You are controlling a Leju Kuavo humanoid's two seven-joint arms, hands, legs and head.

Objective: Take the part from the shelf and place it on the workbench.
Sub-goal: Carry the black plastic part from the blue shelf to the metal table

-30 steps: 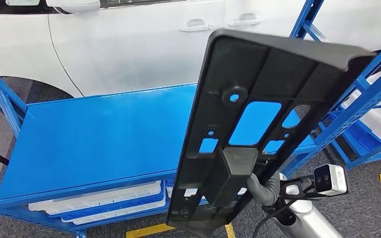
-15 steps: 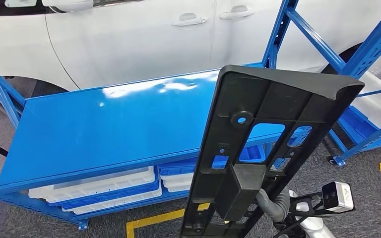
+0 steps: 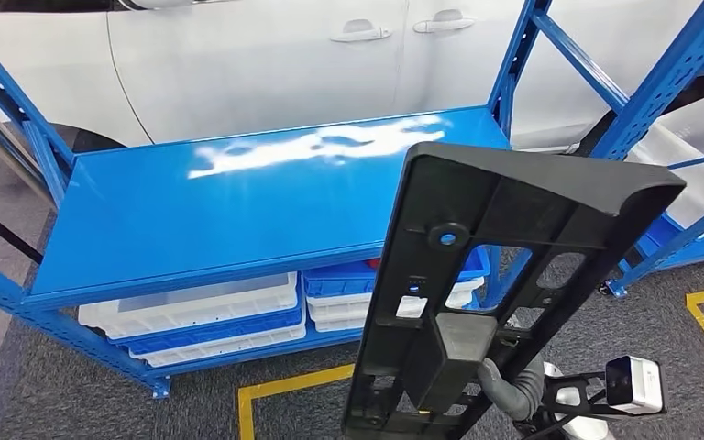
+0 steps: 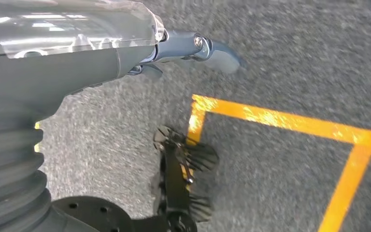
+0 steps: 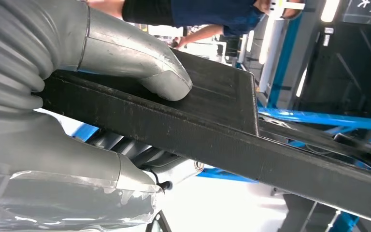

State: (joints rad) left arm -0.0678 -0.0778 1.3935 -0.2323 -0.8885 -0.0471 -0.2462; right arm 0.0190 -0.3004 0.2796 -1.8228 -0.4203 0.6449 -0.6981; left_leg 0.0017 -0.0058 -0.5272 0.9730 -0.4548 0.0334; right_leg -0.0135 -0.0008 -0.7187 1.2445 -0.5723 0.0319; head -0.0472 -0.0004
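Right hand (image 3: 500,380) grips part (image 3: 504,275) near lower end; part upright, in air in front of tabletop (image 3: 238,211). Left hand (image 4: 193,48) holds nothing. Tilt part flat over tabletop centre, lower gently, release.

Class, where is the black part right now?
Head view, right of centre: the black part stands nearly upright in the right hand, in front of the blue workbench.

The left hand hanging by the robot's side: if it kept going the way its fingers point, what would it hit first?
Probably the grey carpeted floor; the left hand points down at it, holding nothing. Depth is unclear.
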